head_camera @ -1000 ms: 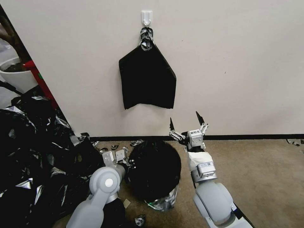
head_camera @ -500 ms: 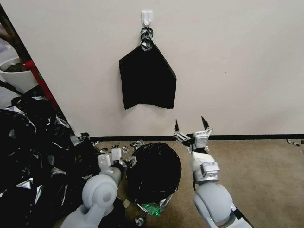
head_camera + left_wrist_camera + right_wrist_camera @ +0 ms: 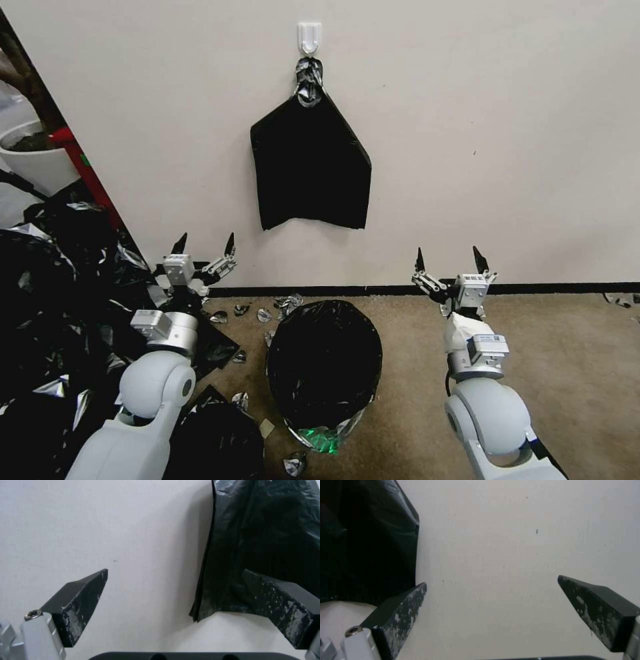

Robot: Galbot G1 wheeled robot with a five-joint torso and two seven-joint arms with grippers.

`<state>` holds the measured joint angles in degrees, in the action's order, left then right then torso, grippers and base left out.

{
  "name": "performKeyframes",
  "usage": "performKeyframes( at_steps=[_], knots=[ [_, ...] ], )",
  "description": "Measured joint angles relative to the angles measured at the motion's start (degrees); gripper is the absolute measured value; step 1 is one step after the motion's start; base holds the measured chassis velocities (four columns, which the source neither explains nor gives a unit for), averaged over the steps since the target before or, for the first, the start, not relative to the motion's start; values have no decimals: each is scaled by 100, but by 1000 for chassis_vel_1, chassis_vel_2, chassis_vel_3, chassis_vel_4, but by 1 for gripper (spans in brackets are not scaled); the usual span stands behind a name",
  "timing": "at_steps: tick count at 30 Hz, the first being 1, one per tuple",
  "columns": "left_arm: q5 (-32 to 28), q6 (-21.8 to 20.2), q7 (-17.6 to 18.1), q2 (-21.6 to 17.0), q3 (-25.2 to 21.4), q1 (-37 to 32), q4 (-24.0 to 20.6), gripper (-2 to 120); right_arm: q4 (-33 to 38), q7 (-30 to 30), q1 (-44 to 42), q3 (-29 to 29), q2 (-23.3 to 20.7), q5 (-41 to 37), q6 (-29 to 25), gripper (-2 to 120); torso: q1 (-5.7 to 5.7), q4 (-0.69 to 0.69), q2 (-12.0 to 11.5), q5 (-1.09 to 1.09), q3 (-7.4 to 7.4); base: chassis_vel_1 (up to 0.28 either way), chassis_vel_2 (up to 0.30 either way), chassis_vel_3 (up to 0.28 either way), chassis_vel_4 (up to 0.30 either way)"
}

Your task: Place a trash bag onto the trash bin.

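Risk noted: trash bag [image 3: 325, 363] drapes the trash bin [image 3: 328, 433] loosely (hem bunched low), well below and between my left gripper [image 3: 204, 247] and right gripper [image 3: 450, 261], both spread, empty; film could slide off.

The trash bin [image 3: 325, 427], wrapped in the trash bag [image 3: 325, 363], is standing on the floor [image 3: 553, 360] near the wall [image 3: 500, 133]. To the right of the bin the floor is lying bare, giving free room. To its left a heap of black plastic [image 3: 60, 320] and small scraps [image 3: 260, 313] are crowding the floor. Above the bin a flat black sheaf [image 3: 311, 167] is hanging on the wall. The left hand [image 3: 204, 245] and the right hand [image 3: 449, 260] are standing wide apart on either side of the bin, both spread and holding nothing.
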<state>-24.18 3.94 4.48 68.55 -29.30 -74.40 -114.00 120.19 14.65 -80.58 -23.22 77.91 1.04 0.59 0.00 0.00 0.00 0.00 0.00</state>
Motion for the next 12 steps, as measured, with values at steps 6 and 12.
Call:
performKeyframes(
  at_steps=[6, 12],
  knots=[
    [-23, 0, 13, 2, 9, -2, 0, 100, 0, -1, 0, 9, 0, 3, 5, 100, 0, 0, 0, 0, 0, 0, 0, 0, 0],
    [-39, 0, 39, 4, 19, -2, 0, 100, 0, 0, 2, 17, -1, 6, 7, 100, 0, 0, 0, 0, 0, 0, 0, 0, 0]
  ],
)
